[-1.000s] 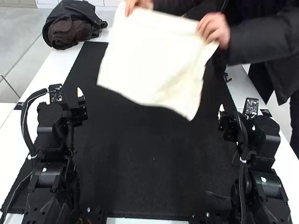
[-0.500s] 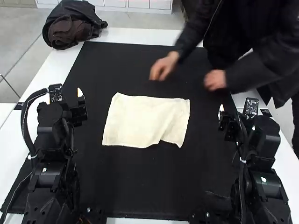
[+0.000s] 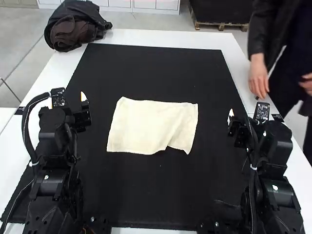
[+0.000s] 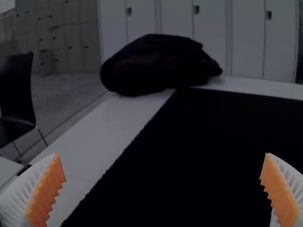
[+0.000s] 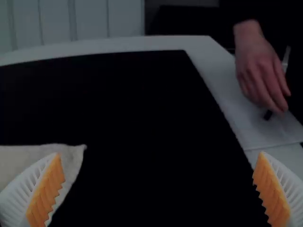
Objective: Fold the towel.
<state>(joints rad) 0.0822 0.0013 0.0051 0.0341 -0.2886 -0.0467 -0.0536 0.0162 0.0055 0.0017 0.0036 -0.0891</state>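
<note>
Left jaws: wide open, orange pads (image 4: 47,189) well apart, holding nothing. Right jaws: likewise wide open, ribbed fingers (image 5: 272,189) well apart, nothing between them. The left arm (image 3: 46,168) and the right arm (image 3: 280,187) stand one at each side, which presumably leaves the middle free for placing the cloth and lets both jaws close in from opposite ends.

Inward from both jaws, and touching neither, lies the towel (image 3: 144,126). It is spread roughly as a rectangle, its long sides running from the left jaws' side toward the right jaws' side. A slanting ridge crosses the part nearer the right jaws, and the near edge has a notch beside that corner. Whether the cloth is one layer or doubled cannot be told. This central position probably serves to keep every corner within reach.

Under the towel is the black mat (image 3: 161,195); its dark surface sets off the pale edges and should limit sliding. Farther out is the white worktop (image 3: 161,37), with a dark bag (image 3: 75,27) at its corner beyond the left jaws, outside the folding area.

Judgement: folding by the jaws has not begun. Next, lower both jaws to matching corners; the ridge may cause an uneven fold
</note>
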